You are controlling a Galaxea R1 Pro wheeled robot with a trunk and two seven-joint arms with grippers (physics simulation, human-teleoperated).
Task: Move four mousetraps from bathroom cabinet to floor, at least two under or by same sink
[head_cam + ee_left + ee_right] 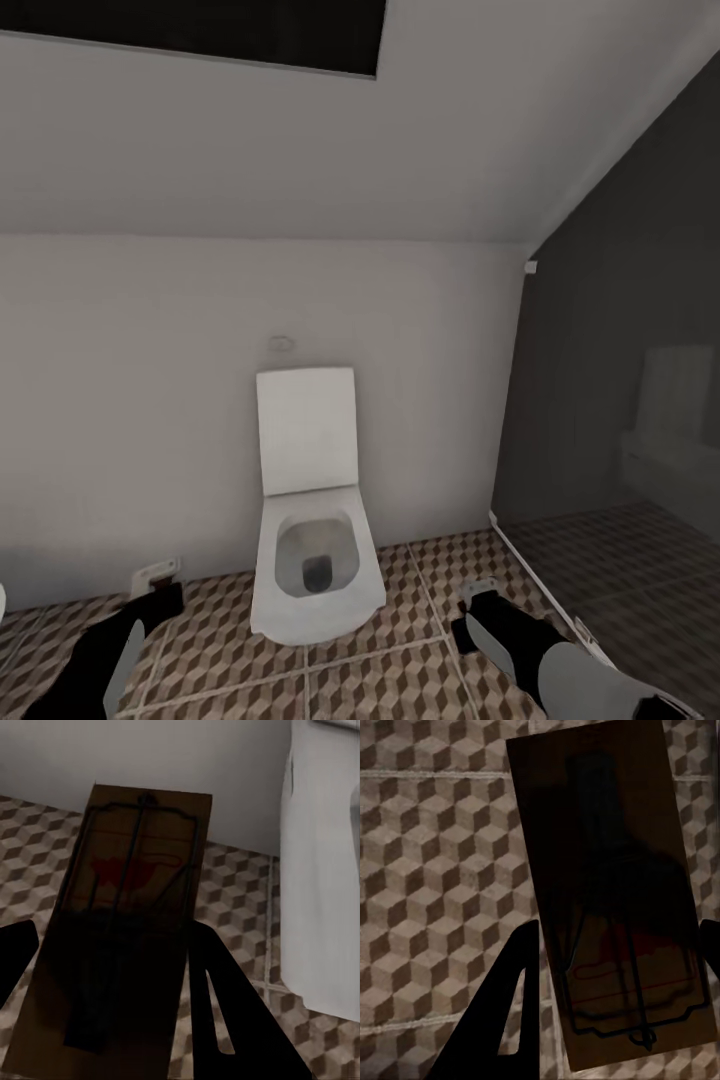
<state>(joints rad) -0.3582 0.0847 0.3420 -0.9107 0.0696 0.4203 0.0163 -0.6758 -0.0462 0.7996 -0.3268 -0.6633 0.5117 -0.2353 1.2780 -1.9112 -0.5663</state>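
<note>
- The bathroom floor [400,680] is seen spread below a white toilet [312,560].
- The left gripper [105,967] is clamped on a mousetrap [127,915].
- The right gripper [615,967] apparently grips another mousetrap [615,892], above the tiles.

Cut off at the head view's bottom edge: both arms, the left gripper [160,590] and right gripper [478,605] showing little more than dark fingers, with the pale objects at their tips too small there to identify. Cropped in the left wrist view: the near end of the mousetrap [124,930], lost in shadow and running off the frame, and the left-hand finger [15,956], a mere sliver at the edge. Clipped in the right wrist view: the second mousetrap [611,900], its upper corner leaving the frame, its centre too dark to read. Sliced by the head view's top edge: a dark opening [200,30].
</note>
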